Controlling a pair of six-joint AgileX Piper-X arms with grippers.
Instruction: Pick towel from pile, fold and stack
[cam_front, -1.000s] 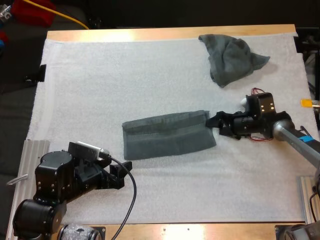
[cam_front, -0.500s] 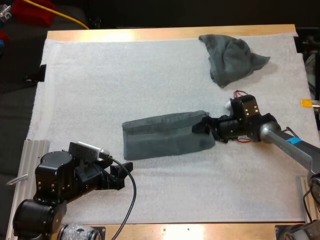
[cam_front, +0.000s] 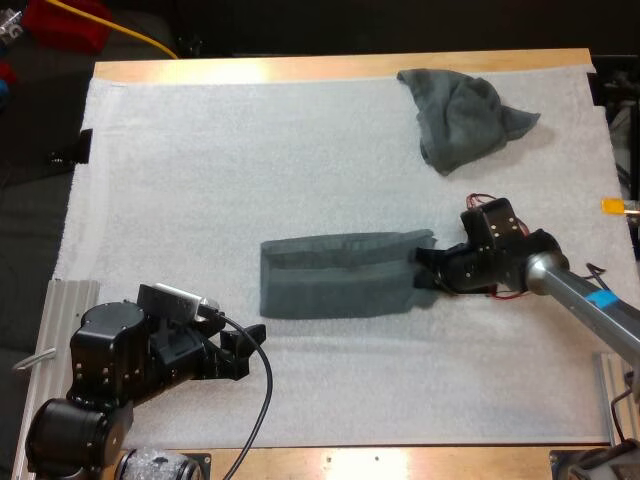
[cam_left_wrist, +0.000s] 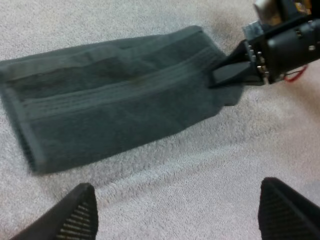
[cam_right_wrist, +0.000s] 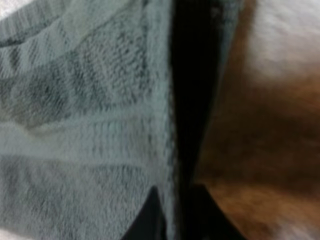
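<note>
Now the folded towel (cam_front: 335, 278) slides right in the right gripper (cam_front: 422, 270)

At the near left corner of the white mat (cam_front: 200, 180), the left gripper (cam_front: 240, 352) has not moved over the last second. It hangs high, just short of the strip's near left corner and touching nothing. In the left wrist view its two fingers (cam_left_wrist: 80, 212) stand wide apart over bare mat, with the cloth lying beyond them.

In the middle of the mat lies the folded towel, a long dark grey-green strip, doubled lengthwise, with a woven band running along it. A second ago it lay slightly askew and further left. It has since shifted to the right, and its edges now run straighter and more level. Its surface looks flat, with no loose flap.

At the strip's right end, the right gripper, which was already there and open a second ago, has closed on that short edge. The right wrist view shows terry fabric pressed between its dark fingertips. I judge this to be a tug that straightens the strip before the next fold, which would bring one short end over the other, so the task is partly done.

Further right, at the far side of the mat, the crumpled towel (cam_front: 460, 118) sits untouched in a loose heap, well apart from both arms.
</note>
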